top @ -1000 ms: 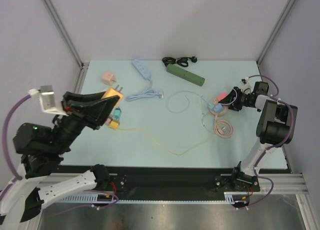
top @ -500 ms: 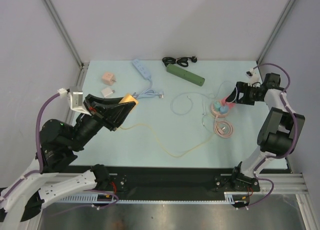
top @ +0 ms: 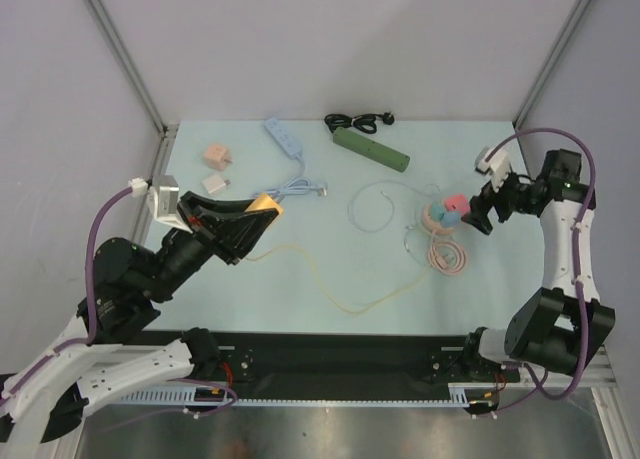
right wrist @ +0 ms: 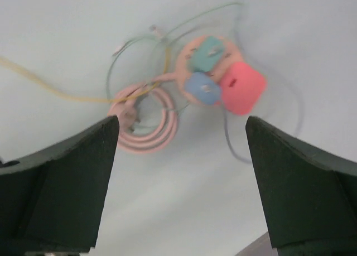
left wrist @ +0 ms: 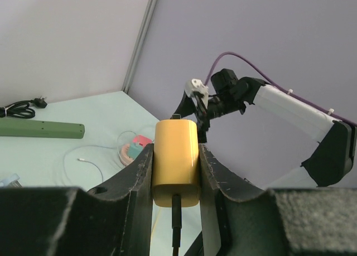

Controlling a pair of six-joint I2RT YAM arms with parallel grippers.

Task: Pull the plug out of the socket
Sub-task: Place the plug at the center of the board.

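My left gripper (top: 262, 211) is shut on a yellow plug (top: 265, 203) and holds it in the air over the left part of the table. In the left wrist view the yellow plug (left wrist: 176, 172) sits between the pads of that gripper (left wrist: 175, 150), its cable hanging below. A yellow cable (top: 330, 294) trails across the table toward a round pink socket (top: 432, 219). The socket (right wrist: 215, 69) carries a teal plug (right wrist: 207, 52), a blue plug (right wrist: 202, 87) and a red plug (right wrist: 241, 88). My right gripper (top: 484, 209) hovers open to its right, holding nothing (right wrist: 181, 128).
A coiled pink cable (top: 450, 257) lies by the socket. At the back are a green power strip (top: 372, 149), a black cord (top: 355, 122) and a pale blue power strip (top: 283, 136). A pink adapter (top: 214, 156) and a white adapter (top: 214, 183) lie at the left.
The left gripper has brought the yellow plug down and slightly to the right, still over the left of the table. The right gripper has opened and drawn back to the right of the pink socket.
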